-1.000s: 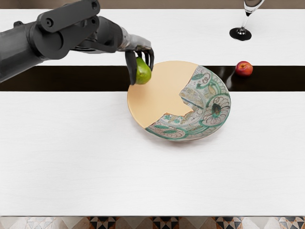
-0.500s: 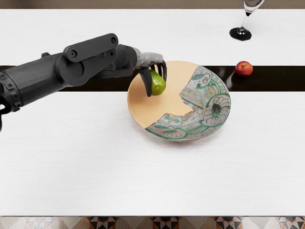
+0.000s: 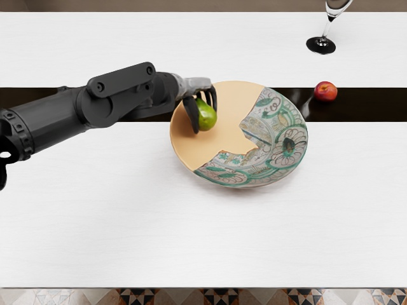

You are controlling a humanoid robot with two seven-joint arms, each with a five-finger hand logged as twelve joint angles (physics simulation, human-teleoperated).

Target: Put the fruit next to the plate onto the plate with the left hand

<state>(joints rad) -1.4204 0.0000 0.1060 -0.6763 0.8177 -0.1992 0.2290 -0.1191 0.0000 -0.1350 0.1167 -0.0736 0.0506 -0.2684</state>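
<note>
Fingers (image 3: pixel 191 117) of the left hand (image 3: pixel 198 105) were clasped around the pear (image 3: pixel 207 117), which was held over the bare tan part of the plate (image 3: pixel 203 149), near its left rim. Whether the plate was touched could not be told. If released this close to the rim, the pear could be sent rolling off onto the table (image 3: pixel 127 203).

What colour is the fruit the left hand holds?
Green: a pear, gripped by the left hand over the plate. Head view.

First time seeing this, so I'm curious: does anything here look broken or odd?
The plate: its green painted pattern covers only the right side and stops at a jagged line, the rest being plain orange, like chipped glaze. The outline looks whole. The left hand gripping the pear looks normal.
</note>
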